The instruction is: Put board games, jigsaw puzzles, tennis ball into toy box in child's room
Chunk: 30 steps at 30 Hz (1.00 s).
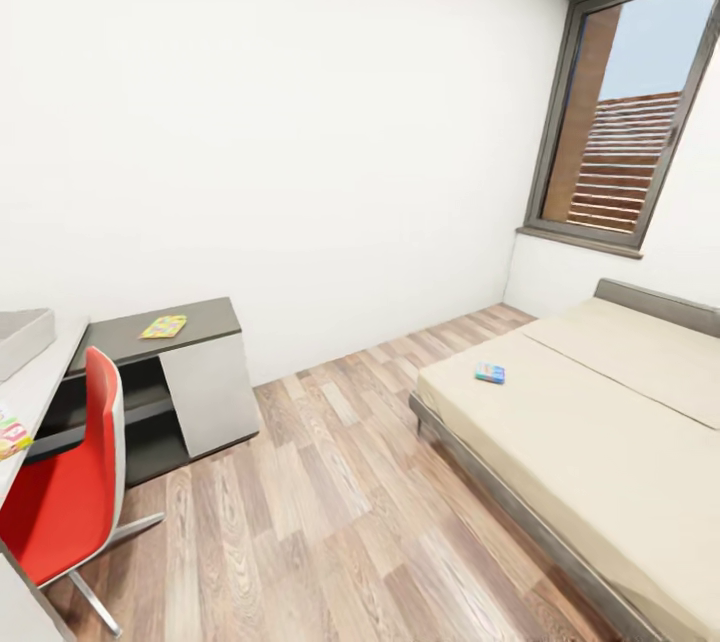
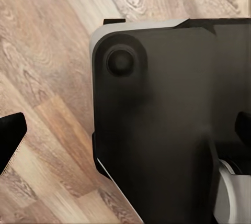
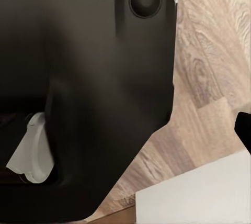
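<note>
1. Wood-look planks run under me – in both wrist views I see the floor (image 2: 47, 77) below the dark body of my own base (image 2: 167, 119), with a round black knob near its corner.
2. In the left wrist view two black fingertips poke in at opposite edges, wide apart; in the right wrist view a black tip (image 3: 244, 130) shows at the frame's edge. From that sliver I cannot tell whether the right gripper is spread or pressed together.
3. From the head camera, closest to me on the left is a red chair (image 1: 60, 492) on a metal foot, pushed against the pale table (image 1: 40, 382).
4. On the table's near edge lies a bright multicoloured flat item (image 1: 12, 436), cut off by the frame, so I cannot say which toy it is.
5. Further along the tabletop sits the light grey toy box (image 1: 20, 337), only partly in frame.
6. Beyond it, on the lower dark grey top (image 1: 200, 317), lies a flat yellow-green game box (image 1: 164, 326).
7. On my right is the bed (image 1: 600, 442) with its beige mattress – a small blue board game (image 1: 489, 373) lies flat near its foot corner.
8. Farthest off are the white wall and a dark-framed window (image 1: 630, 112) above the grey headboard (image 1: 660, 302).
</note>
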### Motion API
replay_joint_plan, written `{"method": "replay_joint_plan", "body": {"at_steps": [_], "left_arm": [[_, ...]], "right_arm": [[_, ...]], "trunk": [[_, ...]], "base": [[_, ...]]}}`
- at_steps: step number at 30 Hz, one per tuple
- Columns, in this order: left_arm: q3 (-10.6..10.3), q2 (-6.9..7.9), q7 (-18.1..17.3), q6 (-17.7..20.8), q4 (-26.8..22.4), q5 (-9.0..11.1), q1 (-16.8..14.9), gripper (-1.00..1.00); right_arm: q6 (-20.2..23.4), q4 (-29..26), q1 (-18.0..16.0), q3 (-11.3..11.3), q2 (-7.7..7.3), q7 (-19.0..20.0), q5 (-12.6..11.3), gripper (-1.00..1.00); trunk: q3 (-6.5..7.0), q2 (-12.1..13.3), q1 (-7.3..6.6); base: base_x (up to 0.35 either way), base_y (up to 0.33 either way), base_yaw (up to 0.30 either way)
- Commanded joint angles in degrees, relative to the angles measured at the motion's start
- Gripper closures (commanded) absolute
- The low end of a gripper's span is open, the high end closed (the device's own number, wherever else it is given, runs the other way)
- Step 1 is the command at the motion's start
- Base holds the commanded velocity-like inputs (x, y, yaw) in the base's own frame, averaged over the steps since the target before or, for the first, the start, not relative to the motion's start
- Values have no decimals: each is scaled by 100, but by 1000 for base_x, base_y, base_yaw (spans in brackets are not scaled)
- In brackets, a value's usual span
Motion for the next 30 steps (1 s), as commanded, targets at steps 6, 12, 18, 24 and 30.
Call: {"method": "replay_joint_plan", "body": {"at_steps": [6, 12, 18, 24, 30], "left_arm": [[-2, 3, -1, -17, 0, -4, -1, -100], [1, 41, -1, -19, -5, -4, -1, -100], [1, 77, -1, -19, -75, -4, -1, -100], [-2, 80, -1, -17, -111, -4, -1, -100], [-2, 82, -1, -17, -114, -4, -1, -100]], "right_arm": [[0, 4, -1, -2, 1, -5, -8, -100], [-2, 5, -1, -2, 1, -5, -13, -100], [-5, 6, -1, -2, 1, -5, -10, -100], [-1, 6, -1, -2, 1, -5, -12, -100], [-1, 6, 2, -2, 3, -5, -14, -100]], "trunk": [[102, 237, -131], [210, 478, -263], [318, 718, -395], [425, 959, -527], [533, 1200, -659]], "base": [[0, 0, -279], [0, 0, -279], [0, 0, -279], [0, 0, -279], [0, 0, -272]]}}
